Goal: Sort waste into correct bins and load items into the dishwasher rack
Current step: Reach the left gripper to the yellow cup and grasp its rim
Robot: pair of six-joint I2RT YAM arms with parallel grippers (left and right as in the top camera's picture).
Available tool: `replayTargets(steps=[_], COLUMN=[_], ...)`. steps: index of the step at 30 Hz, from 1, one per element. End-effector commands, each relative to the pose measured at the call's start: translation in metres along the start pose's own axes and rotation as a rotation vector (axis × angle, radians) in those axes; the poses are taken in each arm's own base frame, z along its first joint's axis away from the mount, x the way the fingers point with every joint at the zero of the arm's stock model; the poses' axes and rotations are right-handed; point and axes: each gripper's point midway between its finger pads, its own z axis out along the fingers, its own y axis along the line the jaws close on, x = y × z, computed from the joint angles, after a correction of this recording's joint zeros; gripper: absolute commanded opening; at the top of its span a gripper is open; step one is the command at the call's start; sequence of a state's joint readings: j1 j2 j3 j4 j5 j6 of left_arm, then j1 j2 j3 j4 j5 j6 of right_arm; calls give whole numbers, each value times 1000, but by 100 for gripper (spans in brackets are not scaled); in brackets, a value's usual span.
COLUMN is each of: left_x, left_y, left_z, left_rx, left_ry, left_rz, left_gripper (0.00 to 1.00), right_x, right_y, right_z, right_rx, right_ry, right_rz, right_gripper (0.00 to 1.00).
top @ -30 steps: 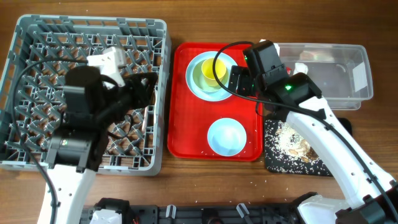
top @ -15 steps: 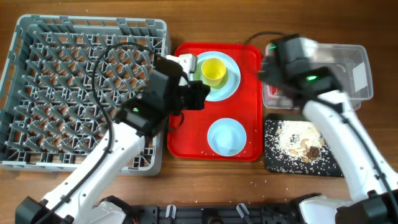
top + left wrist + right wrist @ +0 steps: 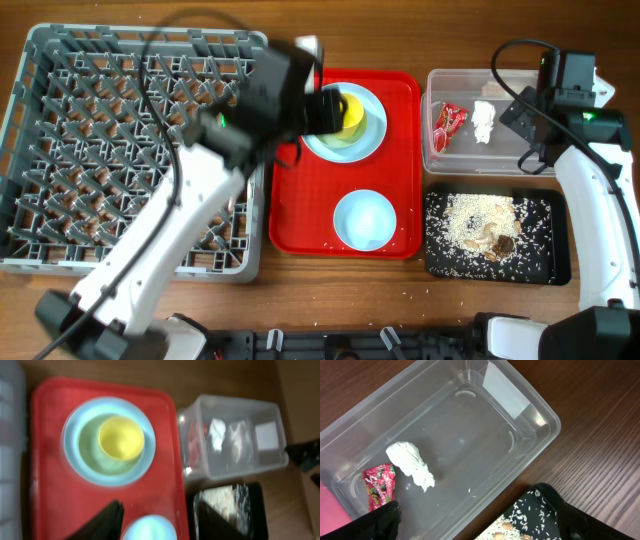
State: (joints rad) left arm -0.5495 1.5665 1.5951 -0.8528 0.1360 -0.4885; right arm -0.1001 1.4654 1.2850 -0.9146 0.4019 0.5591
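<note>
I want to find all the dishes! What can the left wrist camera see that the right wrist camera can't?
Only the left wrist view shows dishes: the yellow cup in the pale green bowl on the light-blue plate. Only the right wrist view shows the brown food bits. Both show the clear tub holding the red wrapper and white tissue, plus the black tray.

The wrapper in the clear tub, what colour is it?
The wrapper is red, clearest in the right wrist view.
</note>
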Motion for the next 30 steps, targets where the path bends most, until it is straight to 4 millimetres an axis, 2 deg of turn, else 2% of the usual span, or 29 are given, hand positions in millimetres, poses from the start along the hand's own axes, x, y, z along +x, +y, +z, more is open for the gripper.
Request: replayTargets(steps=[1,2,3,5,6,8,10,11,15,19,21,24,30], left_x=[-39,-35,-30,-11,0,20,31,33,38,48,48,46,54], left_y=[-17,-16,-14,-6,1,14,22,24,26,33,29,35,34], left_z=[24,45,62,109,128,157,171,174,177,193,195,194,195], left_rx=[-59,-80,-89,-117,-137,-171,-189,-194,-213,-267,-261,-292,-297], left_ry=[104,155,183,256,295,368,403,411,417,387,380,369,390], left_rz=[146,151,151,157,156,150,146,145,156,199,206,213,220], left_gripper=[44,32,27,37,37,36,36,36,20,21,22,22,19], right_x=[-7,-7,-7,-7,-7,-7,-7,-7,-7,-7,-7,-7,-7], right_y=[-3,-3,-3,-3,-3,-3,-3,-3,-3,-3,-3,-3,-3], right_z=[-8,-8,-8,-8,-8,-8,-8,-8,-8,-8,-8,-8,-8], right_rx=[0,-1,-1,-1,-1,-1,-1,-1,-1,-1,-1,-1,-1], right_ry=[-33,-33,-33,-33,-33,-33,-33,-33,-33,-33,-33,-33,-33], right_rz=[3,4,4,4,4,4,3,4,4,3,3,3,3], right_gripper=[100,100,100,100,100,100,100,100,100,100,100,100,100])
